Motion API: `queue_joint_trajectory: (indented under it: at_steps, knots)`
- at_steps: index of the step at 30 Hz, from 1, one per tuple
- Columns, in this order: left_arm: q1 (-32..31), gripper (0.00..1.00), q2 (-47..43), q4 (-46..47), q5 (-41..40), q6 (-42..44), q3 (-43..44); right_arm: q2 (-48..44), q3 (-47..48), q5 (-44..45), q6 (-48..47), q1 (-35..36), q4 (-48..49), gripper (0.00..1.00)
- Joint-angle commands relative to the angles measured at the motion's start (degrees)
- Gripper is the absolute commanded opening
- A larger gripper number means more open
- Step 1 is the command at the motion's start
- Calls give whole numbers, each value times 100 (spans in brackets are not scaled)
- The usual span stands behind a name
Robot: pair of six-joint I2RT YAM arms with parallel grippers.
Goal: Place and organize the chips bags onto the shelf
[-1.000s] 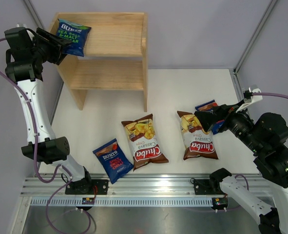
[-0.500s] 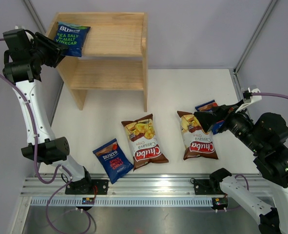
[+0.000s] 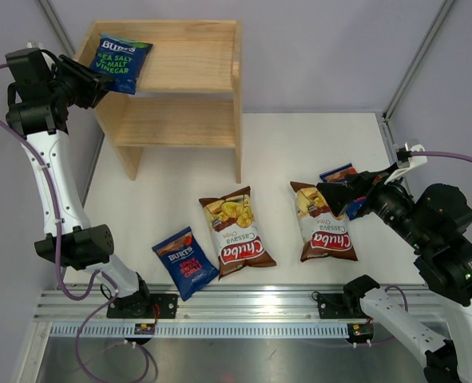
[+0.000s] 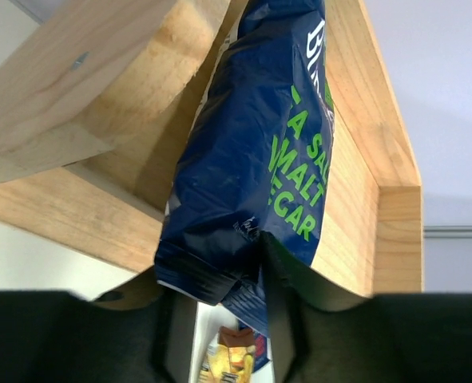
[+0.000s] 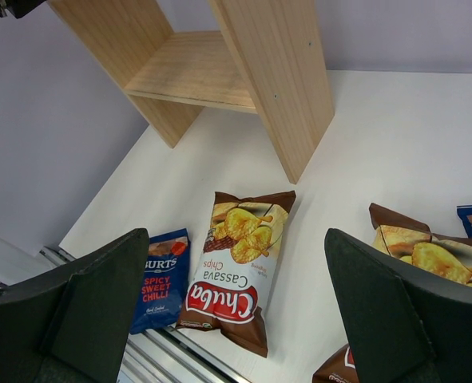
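Left gripper (image 4: 247, 291): jaws narrow, pinched on the bottom seam of the green Burts (image 4: 251, 159). The fingers (image 4: 279, 319) show only as dark blurs at the bottom of the wrist view.

Green Burts (image 3: 117, 62) is up at the left end of the shelf (image 3: 188, 56) top tier, tilted, label facing up. Its gripped end is at the front edge of the top board and the rest lies over the top board inside the rim. Can't tell if it rests on the board or is carried just above it.

Right gripper (image 3: 331, 195): jaws wide, nothing between them. It hangs above the table (image 3: 299, 152), over the top end of the right Chuba (image 3: 325, 223).

Other four bags are flat on the table, in front of the shelf:
- centre Chuba (image 3: 236, 231), below the shelf's right panel, label up
- chilli Burts (image 3: 185, 262), just left of centre Chuba, edges touching or nearly, nearest the left arm base
- right Chuba, apart from centre Chuba with bare table between them
- far Burts (image 3: 339, 173), at the right Chuba's top right corner, mostly hidden by the right gripper. Can't tell if the two overlap.

Lower tier of the shelf is bare wood as far as it shows.
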Motion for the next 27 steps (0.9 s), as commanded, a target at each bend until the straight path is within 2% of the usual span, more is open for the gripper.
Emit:
queue_joint_trajectory:
  at_steps: [1, 10, 11, 14, 16, 18, 27]
  knots:
    - [-14, 34, -139, 515, 605, -237, -196, 30, -7, -88, -84, 2, 264, 99]
    - [-14, 33, -385, 1104, 597, -1125, -881, -5, -15, -53, -102, 2, 246, 100]
    - [-14, 33, -421, 1391, 633, -1291, -996, -5, -15, -53, -102, 2, 238, 100]
    - [-6, 33, -482, 1395, 616, -1389, -1164, -14, -15, -44, -119, 2, 229, 99]
    - [38, 40, -518, 1403, 606, -1433, -1190, -31, -33, -44, -119, 2, 238, 100]
    - [125, 41, -500, 1500, 746, -1591, -1208, -40, -42, -44, -119, 2, 246, 99]
    - [451, 31, -324, 1711, 1072, -1890, -1260, -66, -94, -36, -102, 2, 238, 99]
